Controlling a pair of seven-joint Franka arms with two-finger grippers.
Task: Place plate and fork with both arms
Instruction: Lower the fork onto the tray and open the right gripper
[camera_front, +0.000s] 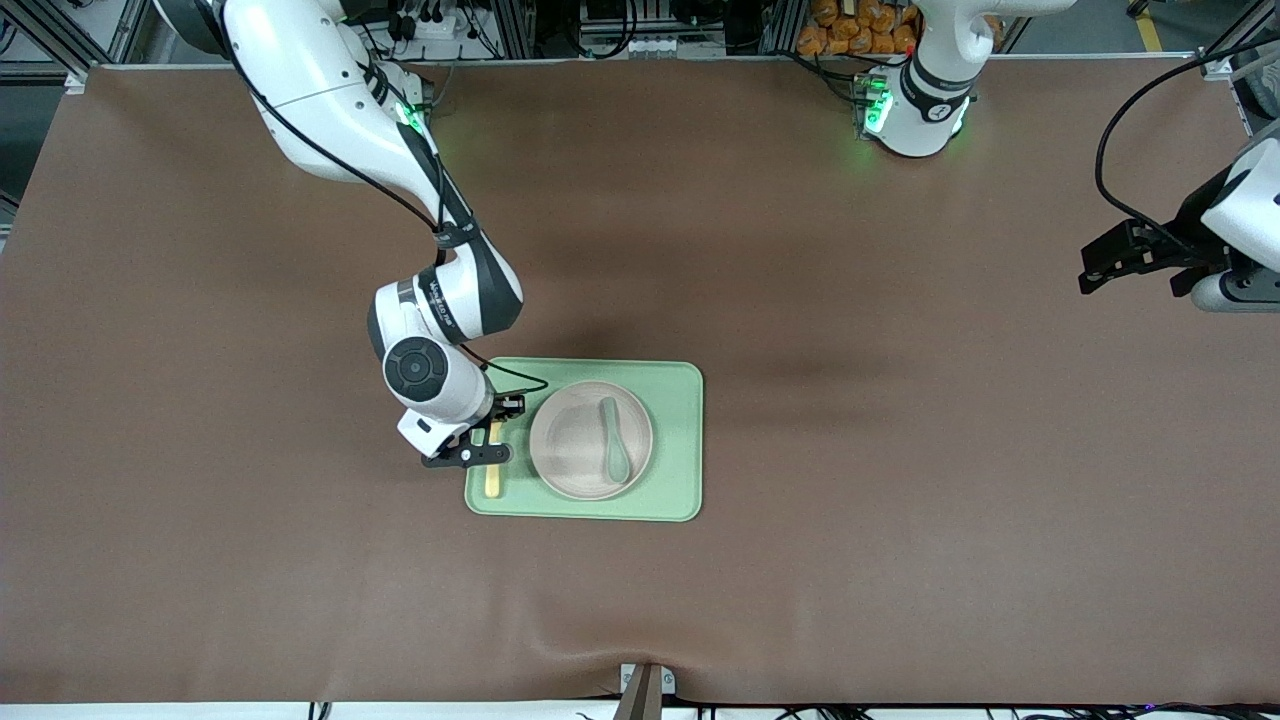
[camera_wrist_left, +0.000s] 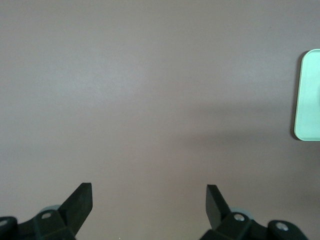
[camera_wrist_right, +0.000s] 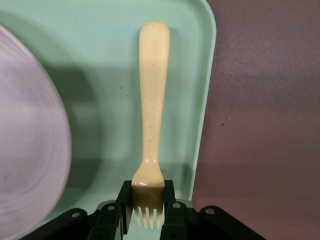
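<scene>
1. Right hand (camera_front: 487, 440): low over the tray (camera_front: 680, 440) at its end toward the right arm; fingers clamped on the tine end of the fork (camera_wrist_right: 151, 120), likely to set it down flat.
2. Fork: handle points away from the right hand, close above or on the tray floor beside the plate (camera_front: 575, 450); contact unclear.
3. Plate: on the tray, just beside the right hand, carrying a teal spoon (camera_front: 613, 440).
4. Left hand (camera_wrist_left: 149, 207): waits over bare bench (camera_wrist_left: 125, 100), fingers apart, well clear of the tray, leaving room.
</scene>
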